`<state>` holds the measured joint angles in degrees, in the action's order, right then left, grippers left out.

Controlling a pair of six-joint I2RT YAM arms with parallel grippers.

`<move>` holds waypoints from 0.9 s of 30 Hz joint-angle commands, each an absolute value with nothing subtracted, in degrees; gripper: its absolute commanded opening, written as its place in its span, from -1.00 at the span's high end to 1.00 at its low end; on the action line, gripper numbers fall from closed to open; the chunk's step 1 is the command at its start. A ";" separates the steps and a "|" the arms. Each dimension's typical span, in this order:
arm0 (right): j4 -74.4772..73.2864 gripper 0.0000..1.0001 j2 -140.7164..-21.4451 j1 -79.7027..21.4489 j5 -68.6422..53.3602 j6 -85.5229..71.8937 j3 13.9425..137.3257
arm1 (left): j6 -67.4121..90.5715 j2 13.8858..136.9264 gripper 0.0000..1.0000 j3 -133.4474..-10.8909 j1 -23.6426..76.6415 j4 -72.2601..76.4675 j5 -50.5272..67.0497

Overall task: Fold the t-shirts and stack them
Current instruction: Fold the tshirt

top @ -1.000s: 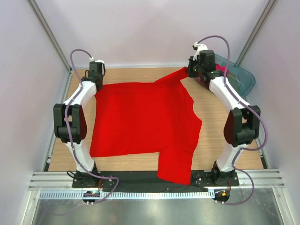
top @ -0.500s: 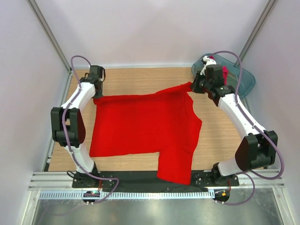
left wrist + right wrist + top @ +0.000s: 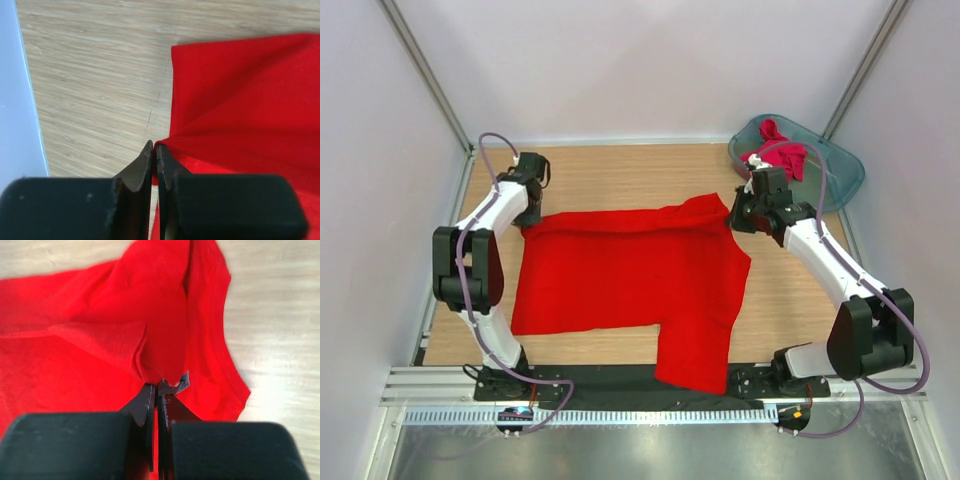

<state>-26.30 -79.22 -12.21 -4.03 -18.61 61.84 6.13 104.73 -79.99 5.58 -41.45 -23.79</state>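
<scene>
We see the large bright red short-sleeved cloth t-shirt point(image 3: 620, 285) lying spread on the light wooden desk point(image 3: 610, 165), between the two arms. Most of it lies flat. Along the far side the cloth is raised and turned over toward the near side, so that a doubled band runs from one arm to the other. At the near side one part of the shirt reaches past the wood and rests on the black base strip point(image 3: 590, 375).

The left gripper point(image 3: 153, 152) is at the far left corner of the shirt. In the left wrist view its two dark fingers are pressed together, with a thin edge of red cloth pinched between the tips. The right gripper point(image 3: 157, 387) is at the far right corner. Its fingers are also closed, and they hold a bunched fold of the same red cloth, which rises in creases just beyond the tips.

The darker crimson-pink cloth t-shirt point(image 3: 782, 155) lies crumpled inside the translucent teal plastic tub point(image 3: 845, 175), at the far right corner of the desk, apart from the red one.
</scene>
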 commanded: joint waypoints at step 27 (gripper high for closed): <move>-21.01 0.09 -104.14 -7.56 -8.25 -24.17 77.85 | 23.82 102.73 0.03 -78.39 -6.59 -31.47 3.68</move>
